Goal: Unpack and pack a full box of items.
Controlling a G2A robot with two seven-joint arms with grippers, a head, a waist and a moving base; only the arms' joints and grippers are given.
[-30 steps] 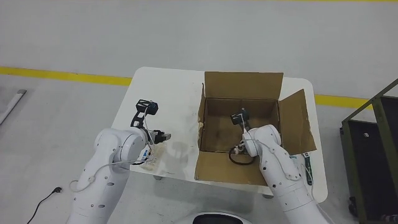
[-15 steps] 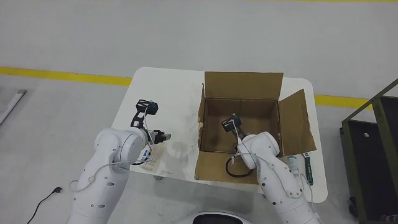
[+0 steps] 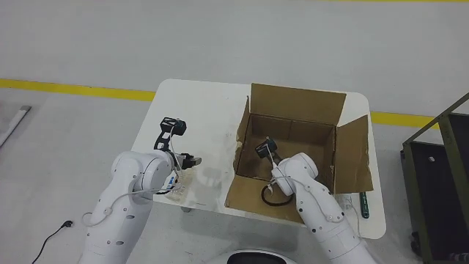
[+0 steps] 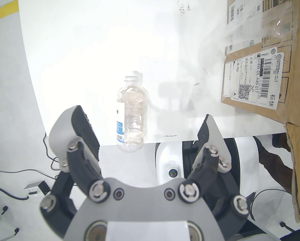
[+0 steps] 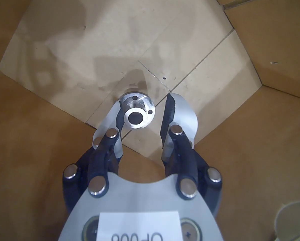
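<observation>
**Right gripper** (image 5: 144,102): jaws partly apart, low inside the box (image 3: 297,105), just above its floor. A small metal hub (image 5: 136,113) stands between the fingers. It rests against one pad, and the other pad (image 5: 168,112) stands off with a clear gap. The grip is not closed on it.

**Right arm:** bent over the near wall of the box, wrist pointing down and in. In the top view its forearm covers the near right part of the interior.

**Left gripper** (image 4: 142,116): jaws wide apart, holding and touching nothing. It hangs above the table (image 3: 198,103) left of the box.

**Left arm:** folded at the near left corner of the table, wrist turned so the fingers point back toward the robot's side.

**Hub:** bright machined metal, round, with a flange, a dark centre bore and two small holes in the flange. It lies on the floor seam, bore upward.

**Box:** brown cardboard on the right half of the table, flaps open. It sits slightly askew to the table edge. Shipping labels and clear tape are on its left outer wall.

**Bottle** (image 4: 131,116): clear plastic with a white cap and a blue-and-white label. It sits at the table's near edge, left of the box and below the left gripper. It is lying on its side.
</observation>
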